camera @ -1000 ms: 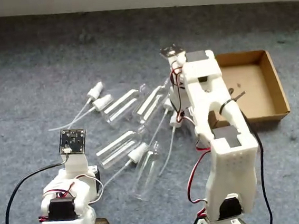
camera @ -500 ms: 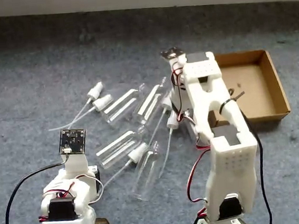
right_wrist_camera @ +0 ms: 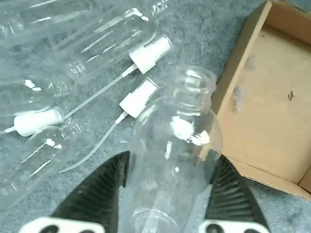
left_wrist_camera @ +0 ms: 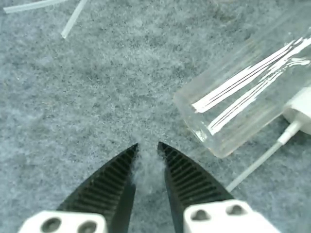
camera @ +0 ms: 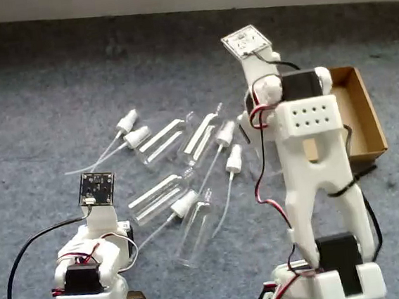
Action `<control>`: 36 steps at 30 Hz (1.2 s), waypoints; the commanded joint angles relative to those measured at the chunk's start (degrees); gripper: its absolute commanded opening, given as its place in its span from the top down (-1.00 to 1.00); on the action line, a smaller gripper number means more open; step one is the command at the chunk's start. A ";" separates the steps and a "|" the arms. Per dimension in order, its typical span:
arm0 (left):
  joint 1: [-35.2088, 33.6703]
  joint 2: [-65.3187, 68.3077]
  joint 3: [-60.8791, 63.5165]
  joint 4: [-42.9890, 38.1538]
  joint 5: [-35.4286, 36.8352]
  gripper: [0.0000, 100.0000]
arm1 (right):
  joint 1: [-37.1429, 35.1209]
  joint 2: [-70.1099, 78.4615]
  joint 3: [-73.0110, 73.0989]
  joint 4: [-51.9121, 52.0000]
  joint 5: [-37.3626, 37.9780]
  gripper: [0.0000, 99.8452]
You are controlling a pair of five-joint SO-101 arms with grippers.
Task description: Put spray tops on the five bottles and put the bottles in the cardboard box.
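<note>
My right gripper (right_wrist_camera: 171, 160) is shut on a clear bottle (right_wrist_camera: 177, 121) with an open neck, held above the carpet beside the cardboard box (right_wrist_camera: 243, 53). In the high view the right arm (camera: 313, 153) stands raised next to the box (camera: 365, 105). Several clear bottles (camera: 162, 142) and white spray tops (camera: 225, 133) with thin tubes lie on the carpet. My left gripper (left_wrist_camera: 147, 145) hangs low over bare carpet, open only a narrow gap, with nothing in it. A bottle's base (left_wrist_camera: 228, 111) lies close beside it.
Grey carpet (camera: 52, 86) covers the whole work area, with open room at the far left. The box floor (right_wrist_camera: 272, 107) holds nothing. The left arm (camera: 91, 273) sits at the near left edge. A pale wall strip runs along the back.
The right arm has risen from among the bottles and swung toward the box, carrying a bottle. The left arm has not moved.
</note>
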 commanded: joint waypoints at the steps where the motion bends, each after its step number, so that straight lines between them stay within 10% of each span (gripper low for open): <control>1: 0.57 -0.48 1.19 0.09 -1.41 0.98 | 0.31 -18.77 9.54 -1.36 0.18 0.78; 10: 0.66 -0.57 0.84 -4.13 -28.75 0.98 | 1.45 -45.67 37.76 -11.65 -0.35 0.78; 29: 0.57 0.22 -21.67 2.11 -36.57 0.98 | 8.04 -64.66 68.70 -26.68 -8.53 0.78; 36: 0.84 19.30 -34.59 1.67 -36.66 0.84 | 7.87 -68.79 72.40 -28.70 -8.70 0.78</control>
